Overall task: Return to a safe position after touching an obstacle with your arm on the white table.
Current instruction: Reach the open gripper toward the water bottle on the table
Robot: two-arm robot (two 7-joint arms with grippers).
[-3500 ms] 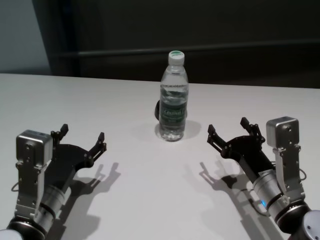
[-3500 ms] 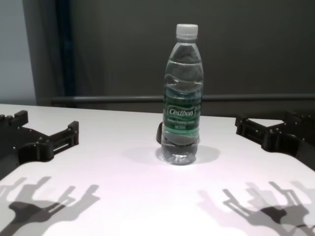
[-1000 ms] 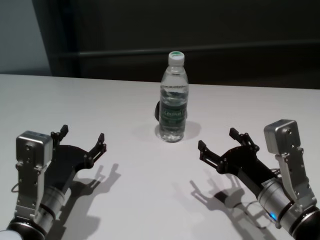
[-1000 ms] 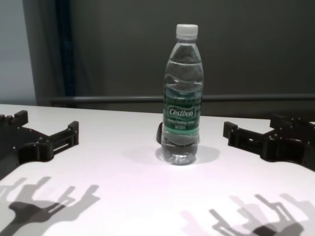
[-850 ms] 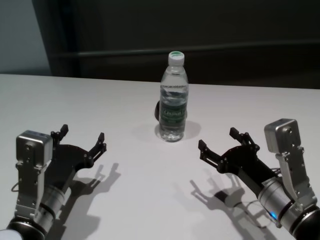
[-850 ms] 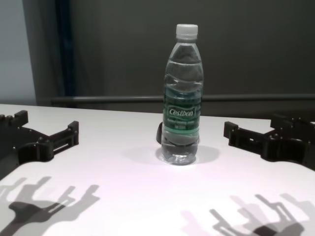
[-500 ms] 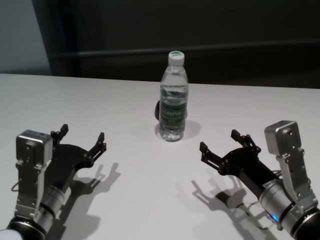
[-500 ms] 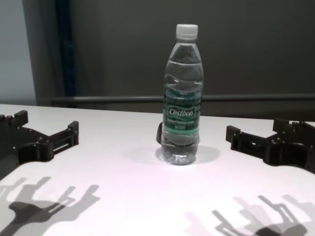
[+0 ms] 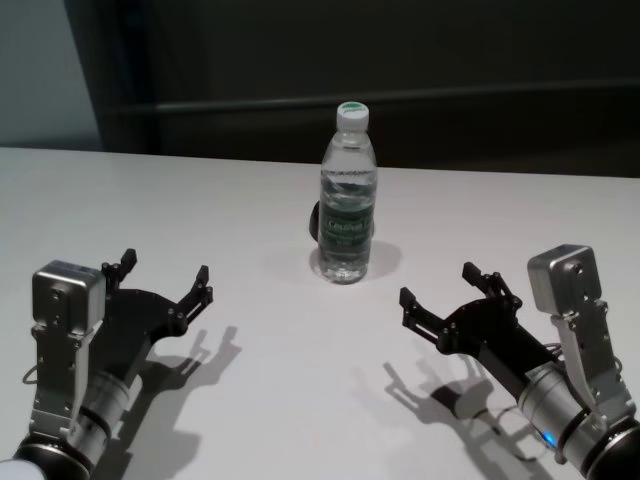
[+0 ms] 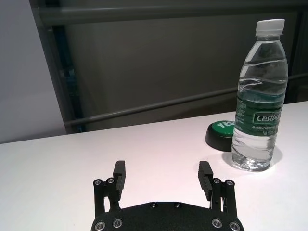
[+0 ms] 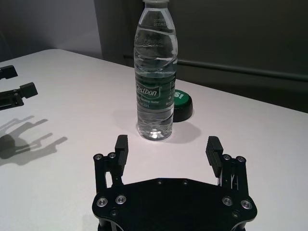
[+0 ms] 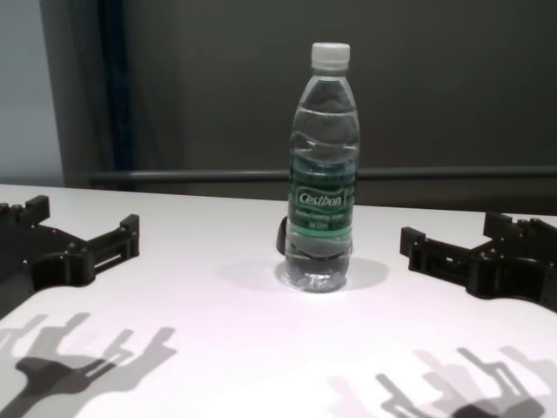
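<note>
The obstacle, a tall clear water bottle [image 9: 347,200] with a white cap and green label, stands upright at the middle of the white table [image 9: 200,200]. It also shows in the chest view [image 12: 322,174], left wrist view [image 10: 259,96] and right wrist view [image 11: 155,82]. My right gripper [image 9: 438,285] is open and empty, low over the table to the bottle's right and nearer me, clear of it [image 12: 454,228] [image 11: 167,142]. My left gripper [image 9: 165,268] is open and empty at the near left [image 12: 84,218] [image 10: 162,168].
A small round green-and-black puck [image 9: 314,222] lies just behind the bottle, touching or nearly touching it [image 10: 220,135] [image 11: 182,103]. The table's far edge meets a dark wall with a horizontal rail [image 12: 174,176].
My right gripper has edged slightly back toward me and to the left. The bottle stays upright in place. The left arm has not moved.
</note>
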